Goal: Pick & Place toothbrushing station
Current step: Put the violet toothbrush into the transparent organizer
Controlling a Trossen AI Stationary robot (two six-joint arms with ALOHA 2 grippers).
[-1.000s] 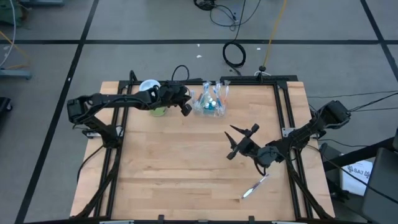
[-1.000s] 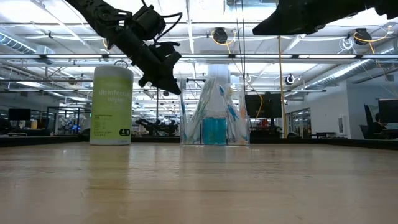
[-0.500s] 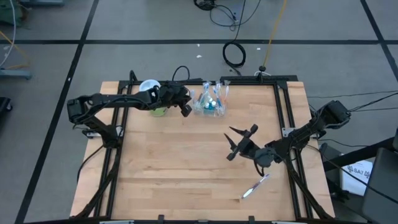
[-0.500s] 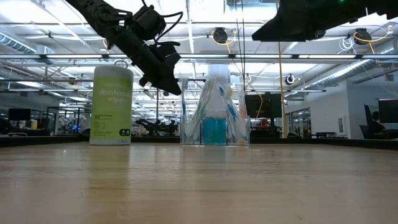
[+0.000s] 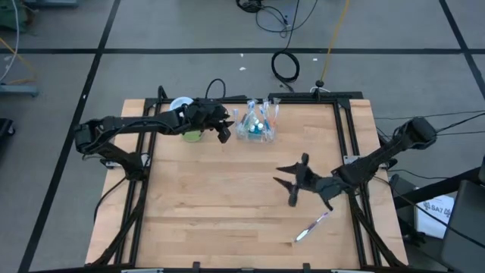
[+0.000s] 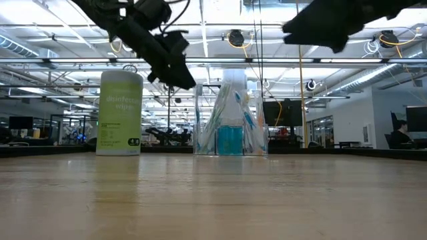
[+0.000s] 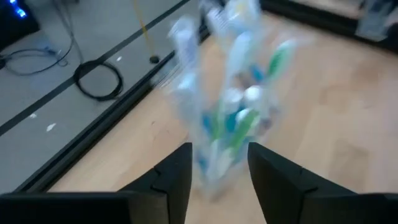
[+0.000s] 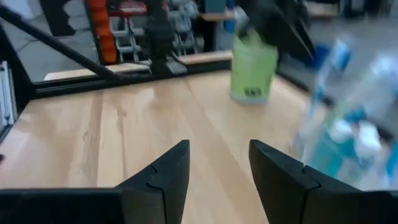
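Note:
The clear cup [image 5: 255, 126] stands upright on its base at the table's far edge, holding several blue, green and whitish toothbrushes and small blue tubes; it also shows in the low view [image 6: 230, 130]. My left gripper [image 5: 225, 130] is open and hangs just left of the cup, above table height [image 6: 177, 75]; its fingers frame the cup in the left wrist view [image 7: 219, 158] without touching it. My right gripper [image 5: 290, 182] is open and empty over the table's right middle. One loose toothbrush [image 5: 311, 227] lies flat near the front right.
A green canister [image 5: 189, 133] with a pale lid stands left of the cup under my left arm; it also shows in the low view [image 6: 121, 113]. A black frame [image 5: 341, 136] runs along the table's sides. Bare wood lies across the table's middle and front left [image 5: 212, 212].
My right gripper has turned and shifted a little toward the table's near edge, staying open. My left gripper has risen slightly beside the cup and opened. The cup and the loose toothbrush have kept still.

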